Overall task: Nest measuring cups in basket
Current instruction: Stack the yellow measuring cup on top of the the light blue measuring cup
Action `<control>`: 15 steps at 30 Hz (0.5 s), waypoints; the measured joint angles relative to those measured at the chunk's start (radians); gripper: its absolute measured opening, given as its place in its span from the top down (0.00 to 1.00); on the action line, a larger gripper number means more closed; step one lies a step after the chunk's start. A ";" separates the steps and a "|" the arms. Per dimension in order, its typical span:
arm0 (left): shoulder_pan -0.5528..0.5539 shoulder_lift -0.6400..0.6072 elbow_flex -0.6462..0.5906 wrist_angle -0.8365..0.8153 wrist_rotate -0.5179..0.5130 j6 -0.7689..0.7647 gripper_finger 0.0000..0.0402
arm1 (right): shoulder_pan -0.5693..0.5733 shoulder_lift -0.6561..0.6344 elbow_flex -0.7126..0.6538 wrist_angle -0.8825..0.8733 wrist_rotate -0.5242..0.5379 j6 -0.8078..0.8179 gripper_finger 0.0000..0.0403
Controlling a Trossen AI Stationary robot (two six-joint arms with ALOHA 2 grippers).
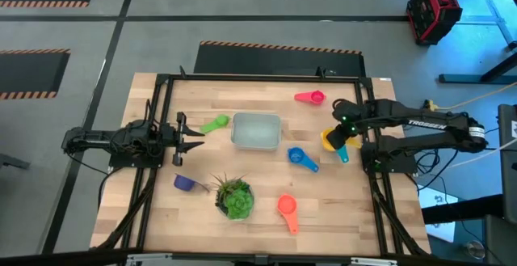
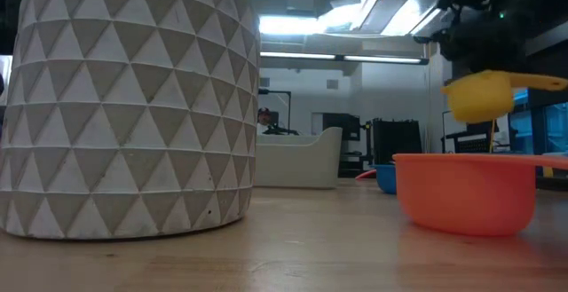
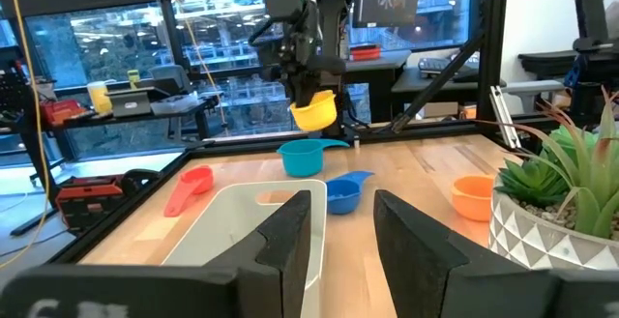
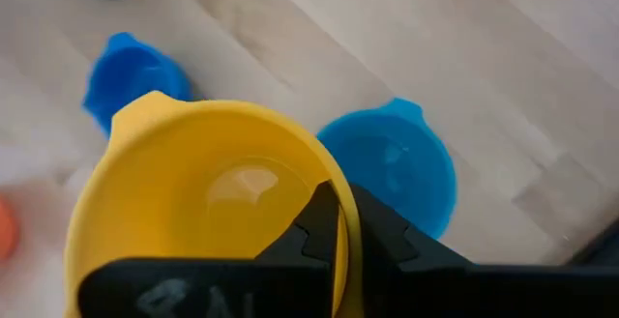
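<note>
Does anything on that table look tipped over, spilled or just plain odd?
Nothing spilled or broken. Two oddities: the purple cup lies tipped on its side, and the yellow plastic measuring cup hangs in mid-air, pinched by the right claw, while the pale translucent basket sits empty.

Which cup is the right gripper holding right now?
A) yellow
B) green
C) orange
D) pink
A: the right gripper is shut on the rim of the yellow cup, which the low view shows lifted off the table, above the two blue cups seen in the right wrist view.

Right gripper (image 1: pixel 339 137) raised – jaws clamped, left gripper (image 1: pixel 194 136) parted
</note>
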 joint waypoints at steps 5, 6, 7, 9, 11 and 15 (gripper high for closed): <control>0.000 0.000 0.000 0.000 0.000 0.000 0.73 | -0.056 0.001 -0.026 0.006 0.033 -0.017 0.95; 0.000 0.000 0.000 0.000 0.000 0.000 0.73 | -0.066 0.001 -0.031 0.008 0.043 -0.022 0.95; 0.000 0.000 0.000 0.000 0.000 0.000 0.73 | -0.078 0.001 -0.037 0.009 0.053 -0.029 0.95; 0.000 0.000 0.000 0.000 0.000 0.000 0.73 | -0.099 0.001 -0.052 0.011 0.068 -0.042 0.95; 0.000 0.000 0.000 0.000 0.000 0.000 0.73 | -0.120 0.001 -0.071 0.013 0.071 -0.045 0.95; 0.000 0.000 0.000 0.000 0.000 0.000 0.73 | -0.147 0.001 -0.115 0.021 0.081 -0.055 0.95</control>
